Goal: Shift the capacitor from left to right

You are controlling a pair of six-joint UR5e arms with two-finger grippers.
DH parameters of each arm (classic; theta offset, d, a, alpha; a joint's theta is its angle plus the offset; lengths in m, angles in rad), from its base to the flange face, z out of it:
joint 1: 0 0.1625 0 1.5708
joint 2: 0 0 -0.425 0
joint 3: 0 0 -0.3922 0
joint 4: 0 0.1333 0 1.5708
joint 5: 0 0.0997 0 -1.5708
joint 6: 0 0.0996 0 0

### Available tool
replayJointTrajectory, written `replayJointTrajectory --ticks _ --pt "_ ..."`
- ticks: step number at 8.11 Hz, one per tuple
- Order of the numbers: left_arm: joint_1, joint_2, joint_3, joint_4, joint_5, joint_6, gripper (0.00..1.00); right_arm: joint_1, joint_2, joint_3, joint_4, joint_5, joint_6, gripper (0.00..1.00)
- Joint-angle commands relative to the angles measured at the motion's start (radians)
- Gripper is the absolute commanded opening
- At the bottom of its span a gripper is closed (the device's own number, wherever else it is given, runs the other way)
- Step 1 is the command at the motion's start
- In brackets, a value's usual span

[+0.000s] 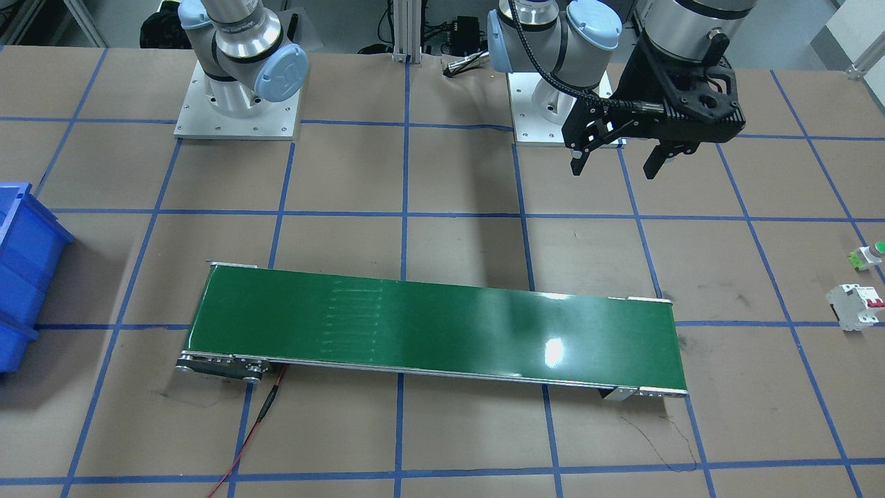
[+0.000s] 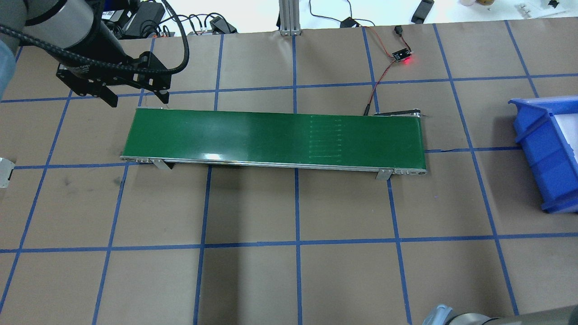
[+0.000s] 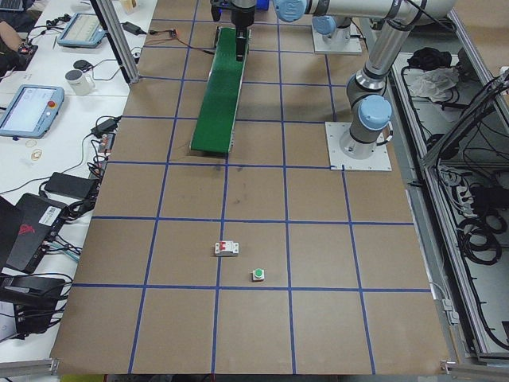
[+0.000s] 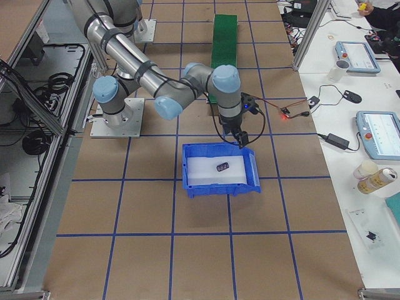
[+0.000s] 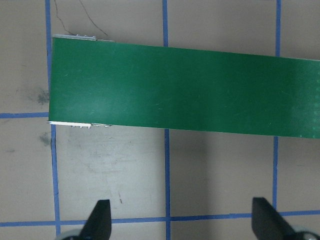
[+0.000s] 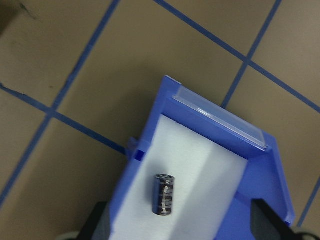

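Black silver-striped capacitor (image 6: 164,194), lying on its side, inside blue bin (image 6: 135,175)

On the surface (image 2: 253,280) there are 1 green conveyor belt (image 2: 271,135), 1 blue bin (image 2: 541,155), 1 white circuit breaker (image 1: 857,306) and 1 green-capped push button (image 1: 870,257). In the bin there is 1 capacitor (image 6: 164,195). Near the belt there is 1 small sensor board (image 2: 402,55) with 1 red light on it. The grippers are 2, the left gripper (image 1: 615,168) and the right gripper (image 6: 183,220), each with 2 fingers.
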Motion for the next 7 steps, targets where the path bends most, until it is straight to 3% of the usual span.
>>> replayJointTrajectory --ticks 1,3,5,7 --pt "0.0 0.0 0.0 0.0 0.002 0.0 1.0 0.21 -0.175 -0.016 0.267 -0.026 0.316 1.0" --pt "0.0 0.002 0.0 0.0 0.002 0.0 1.0 0.433 -0.186 -0.091 0.399 -0.02 0.68 1.0" --pt "0.0 0.002 0.001 0.0 0.002 0.0 1.0 0.694 -0.181 -0.112 0.424 -0.049 1.041 1.0" --pt "0.0 0.002 0.0 0.0 0.0 0.002 1.0 0.838 -0.174 -0.114 0.42 -0.046 1.281 1.0"
